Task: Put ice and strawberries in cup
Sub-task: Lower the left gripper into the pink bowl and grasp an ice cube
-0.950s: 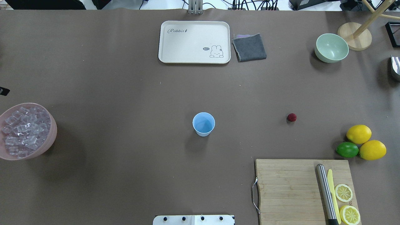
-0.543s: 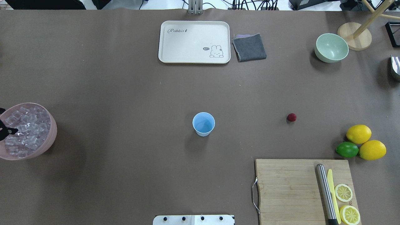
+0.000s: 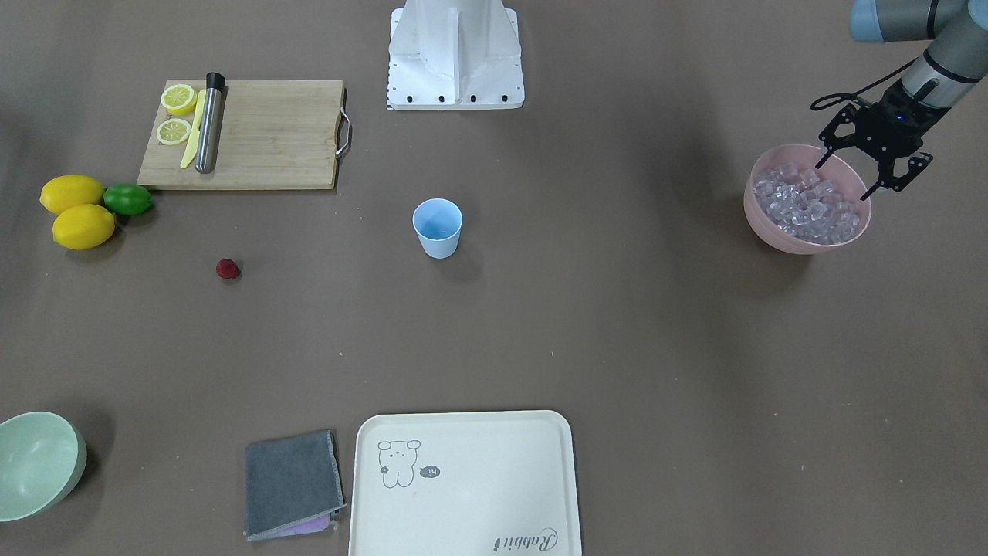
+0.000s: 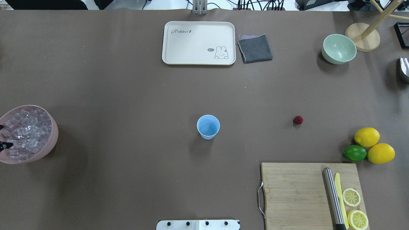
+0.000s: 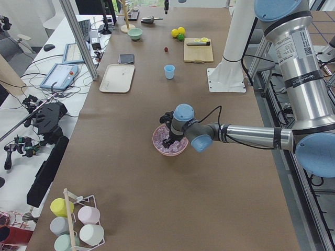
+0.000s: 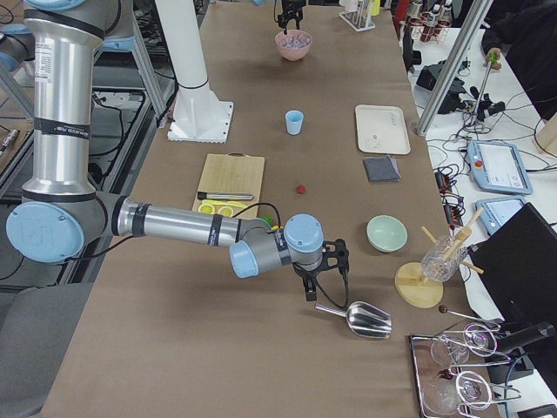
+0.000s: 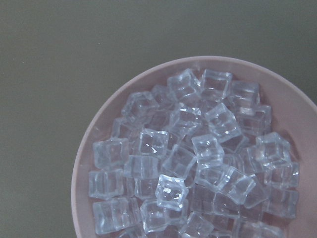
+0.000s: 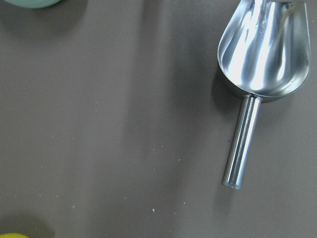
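Two arms here, and only one of them is anywhere near the ice right now. The left gripper (image 3: 843, 180) hangs over the pink bowl (image 3: 776, 232) with its jaws spread wide and nothing between them, tips just above the pile near one edge. The ice (image 7: 198, 158) sits straight below it and fills the left wrist view, so my read is that the next move is a short drop and a pinch on one cube (slippery little things, I'd expect one to squirt out). The cup (image 4: 208, 126) stands upright and looks empty near the table centre, well apart from the bowl and off toward the robot's right from there. The strawberry (image 4: 298, 120) lies on the bare table further right again, so the right arm is the nearer one for it. The right gripper (image 6: 326, 283) hovers over a metal scoop (image 8: 262, 54) lying flat at the table's far right end. I can tell that that one is open, since the right view shows its fingers well enough
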